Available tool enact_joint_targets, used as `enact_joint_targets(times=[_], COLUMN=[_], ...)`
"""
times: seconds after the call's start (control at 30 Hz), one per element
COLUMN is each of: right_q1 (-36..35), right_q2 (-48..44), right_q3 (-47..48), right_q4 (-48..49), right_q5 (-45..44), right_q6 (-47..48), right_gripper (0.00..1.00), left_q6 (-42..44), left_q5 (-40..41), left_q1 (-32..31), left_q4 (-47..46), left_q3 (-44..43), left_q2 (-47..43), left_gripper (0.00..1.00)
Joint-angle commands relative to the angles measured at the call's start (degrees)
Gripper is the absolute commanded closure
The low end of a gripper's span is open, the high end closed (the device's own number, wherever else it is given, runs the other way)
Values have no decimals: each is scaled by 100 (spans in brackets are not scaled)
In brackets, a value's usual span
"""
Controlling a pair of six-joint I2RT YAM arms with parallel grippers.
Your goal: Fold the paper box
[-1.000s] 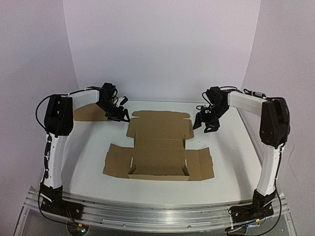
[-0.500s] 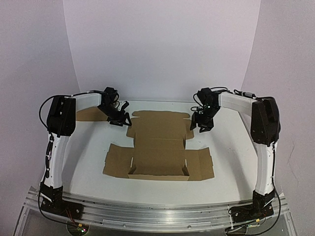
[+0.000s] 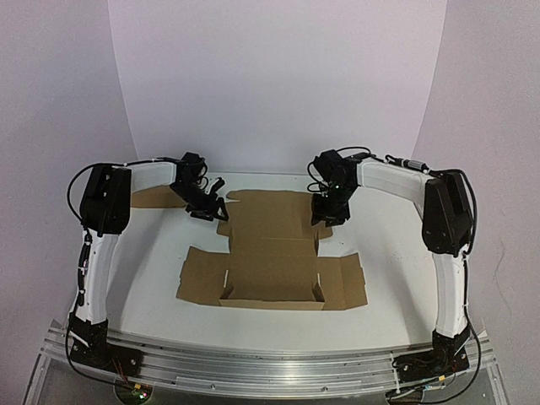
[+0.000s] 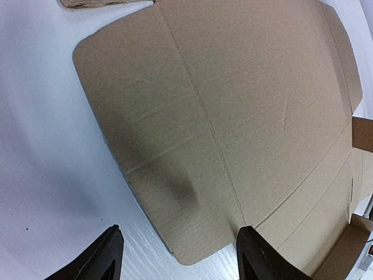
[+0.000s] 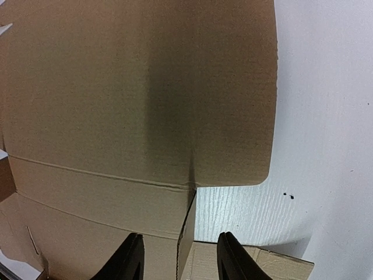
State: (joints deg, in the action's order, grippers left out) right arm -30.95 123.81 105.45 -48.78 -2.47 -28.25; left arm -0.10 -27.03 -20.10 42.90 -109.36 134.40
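Brown die-cut cardboard mailer sheet lies flat on white surface. The end farthest from both tools is folded up into low walls.

Left tool: 2 fingers spread, rounded flap corner below and between them, not pinched.

Right tool: 2 fingers spread, straddling a raised flap edge.

Second plain brown cardboard piece lies off the left tool's outer side.

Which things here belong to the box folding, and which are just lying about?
Job in hand: paper box; left gripper and right gripper, both open at its far end.
Lying about: brown cardboard piece, far left, behind the left arm.
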Motion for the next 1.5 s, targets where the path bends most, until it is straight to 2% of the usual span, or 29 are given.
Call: enact_joint_targets(times=[0.0, 0.17, 0.5, 0.6, 0.7, 0.9, 1.07, 1.17, 1.33, 1.47], right_q1=[-58, -178, -318, -372, -403, -413, -429, -452, -505, -517], right_q2=[201, 317, 443, 254, -173, -1391, -2275, -2606, -3056, -3245], right_q3=[119, 147, -13, -237, -753, -2482, -3920, -4548, -5392, -5705], right_q4=[-344, -364, -361, -170, 459, 2553, 4303, 5125, 6252, 6548], right_q5=[-224, -37, -183, -481, -823, -1168, -1320, -1354, -1319, -1312], right_q6=[-78, -61, 20, 185, 250, 317, 326, 397, 679, 818], right_gripper=[57, 61, 94, 100, 100, 100, 100, 100, 100, 100], left_q6=[1, 2, 126, 252, 332, 486, 718, 725, 611, 209], left_q5=[-13, -14, 94, 102, 142, 120, -29, -156, -663, -1156], left_q1=[-34, -29, -13, 36, 92, 290, 330, 331, 331, 331], left_q4=[-115, -124, -137, -93, -89, -156, -280, -358, -535, -483], left_q3=[-2, -73, -346, -734, -1079, -1508, -1479, -1345, -1228, -1268], left_q2=[-401, -380, -377, -321, -271, -223, -256, -241, -44, 215], left_gripper=[31, 31, 30, 27, 25, 15, 8, 6, 4, 3])
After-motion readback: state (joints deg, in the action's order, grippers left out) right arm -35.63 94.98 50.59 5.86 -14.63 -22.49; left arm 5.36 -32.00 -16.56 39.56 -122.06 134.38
